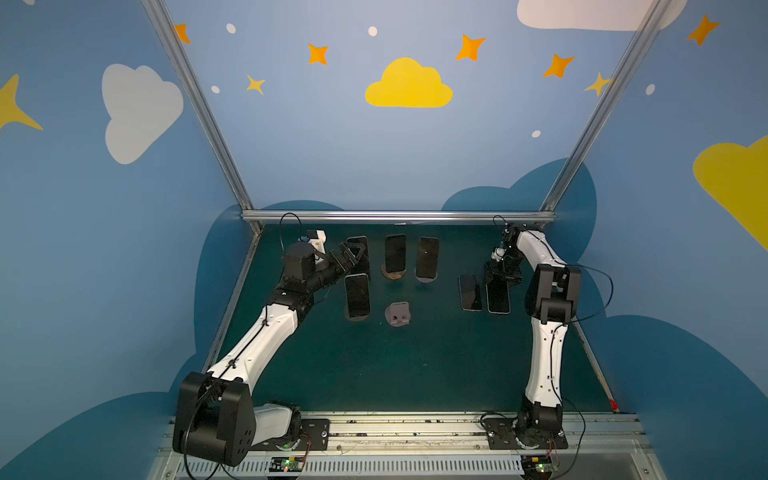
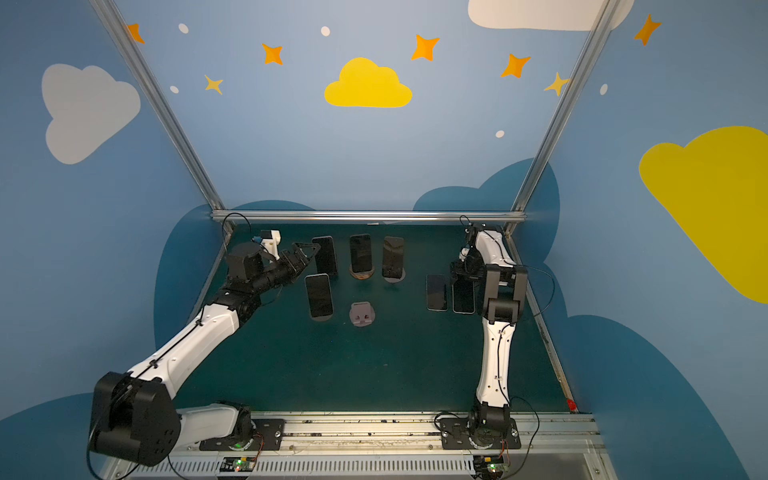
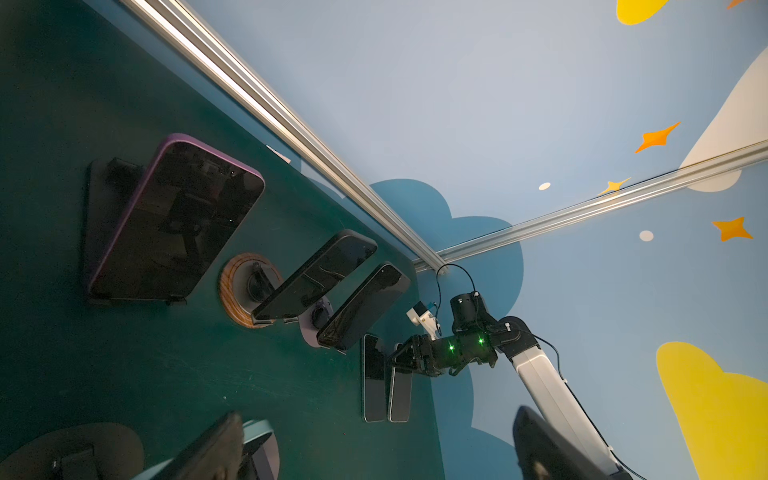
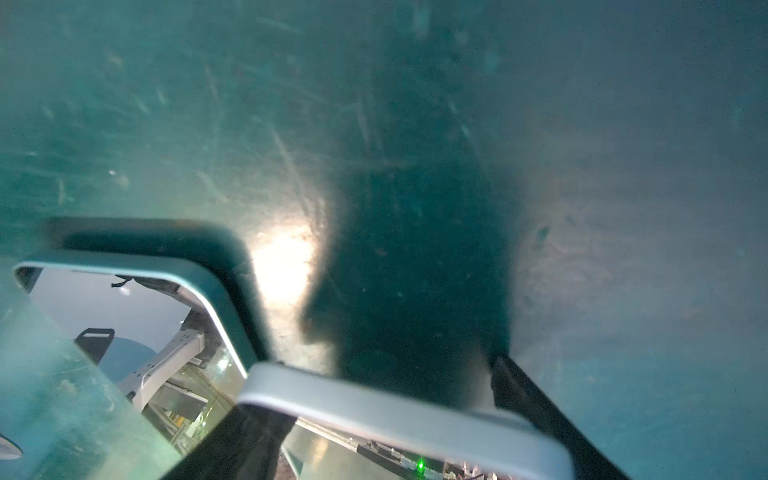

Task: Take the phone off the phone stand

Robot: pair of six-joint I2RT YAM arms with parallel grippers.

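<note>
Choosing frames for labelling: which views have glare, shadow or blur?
Right wrist view: hazy and soft, a bright glare patch on the table beside a broad shadow; the nearest phone is blurred. Left wrist view: sharp, except the close phone. Both top views: table dim but sharp.

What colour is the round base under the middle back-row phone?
Wood-grain brown; round base shows best in left wrist view.

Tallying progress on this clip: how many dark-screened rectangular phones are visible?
6. Propped on stands: back-left phone, phone on round wooden base, back-right phone, front-left phone. Flat on the green table, right side: inner phone, outer phone. None apparently hidden.
</note>
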